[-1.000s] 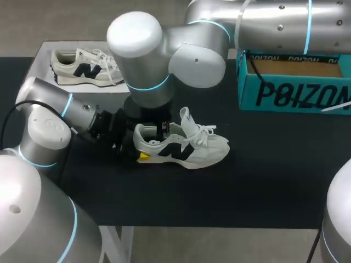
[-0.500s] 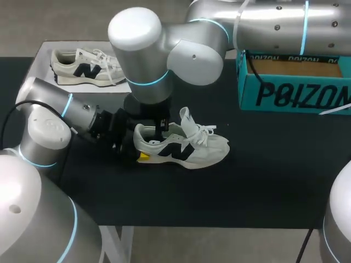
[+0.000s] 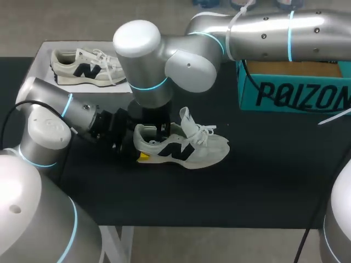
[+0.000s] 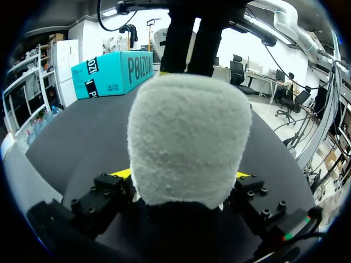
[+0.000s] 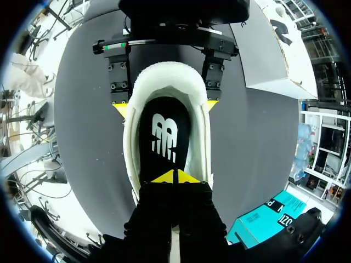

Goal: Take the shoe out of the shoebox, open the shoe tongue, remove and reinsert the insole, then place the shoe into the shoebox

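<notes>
Black insole [image 5: 164,137], apparently being reseated: left claw [image 5: 165,107] clamps shoe [image 3: 184,147] heel steady; right claw [image 5: 174,176], tips closed together, should press down evenly.

White sneaker [image 3: 184,148] with a dark side logo stands on its sole mid-table; its tongue [image 3: 188,120] is pulled up, laces loose; black insole [image 5: 164,137] lies inside; open teal shoebox [image 3: 293,93] stands well apart.

Place: a robotics lab.
Evidence: two silver robot arms, the left arm [image 3: 52,107] and the right arm [image 3: 263,33], over a black tabletop [image 3: 263,181] carrying a teal shoebox [image 3: 296,94].
</notes>
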You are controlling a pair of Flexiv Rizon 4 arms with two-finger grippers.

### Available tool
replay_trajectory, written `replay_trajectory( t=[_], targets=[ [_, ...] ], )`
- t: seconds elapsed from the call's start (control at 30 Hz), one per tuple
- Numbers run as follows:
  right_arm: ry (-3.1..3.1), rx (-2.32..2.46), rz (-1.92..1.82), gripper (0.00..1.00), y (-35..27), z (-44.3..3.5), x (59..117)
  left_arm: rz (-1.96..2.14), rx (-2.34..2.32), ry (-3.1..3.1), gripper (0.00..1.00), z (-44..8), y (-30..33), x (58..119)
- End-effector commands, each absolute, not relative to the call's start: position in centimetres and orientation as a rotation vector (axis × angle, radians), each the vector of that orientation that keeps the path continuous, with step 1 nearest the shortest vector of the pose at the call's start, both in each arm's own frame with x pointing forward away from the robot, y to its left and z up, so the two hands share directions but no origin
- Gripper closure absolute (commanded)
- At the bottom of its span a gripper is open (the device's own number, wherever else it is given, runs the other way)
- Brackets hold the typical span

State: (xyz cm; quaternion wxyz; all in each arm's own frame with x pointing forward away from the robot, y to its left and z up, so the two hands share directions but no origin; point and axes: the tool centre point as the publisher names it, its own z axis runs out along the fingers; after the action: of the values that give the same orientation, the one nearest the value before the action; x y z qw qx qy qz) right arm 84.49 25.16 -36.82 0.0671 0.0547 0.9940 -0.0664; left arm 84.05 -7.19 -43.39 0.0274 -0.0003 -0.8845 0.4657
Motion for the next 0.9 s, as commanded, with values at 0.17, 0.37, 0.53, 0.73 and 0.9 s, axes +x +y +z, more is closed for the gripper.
replay_trajectory(
  t=[0.17,0.37,0.53,0.73,0.9],
  targets=[
    [3.027,0.156,-0.210,1.00,24.7,-36.7,82.4,1.441,0.000,-2.732,1.00,-43.9,-7.2,84.1],
    [3.056,0.204,-0.226,1.00,24.0,-37.8,82.2,1.441,0.000,-2.732,1.00,-43.9,-7.2,84.1],
    [3.062,0.236,-0.240,1.00,23.8,-38.9,84.0,1.441,0.000,-2.732,1.00,-43.9,-7.2,84.1],
    [3.071,0.263,-0.221,0.99,24.1,-39.3,85.2,1.441,0.000,-2.732,1.00,-43.9,-7.2,84.1],
    [3.072,0.265,-0.214,0.64,24.2,-39.6,85.5,1.441,0.000,-2.732,1.00,-43.9,-7.2,84.1]
  ],
)
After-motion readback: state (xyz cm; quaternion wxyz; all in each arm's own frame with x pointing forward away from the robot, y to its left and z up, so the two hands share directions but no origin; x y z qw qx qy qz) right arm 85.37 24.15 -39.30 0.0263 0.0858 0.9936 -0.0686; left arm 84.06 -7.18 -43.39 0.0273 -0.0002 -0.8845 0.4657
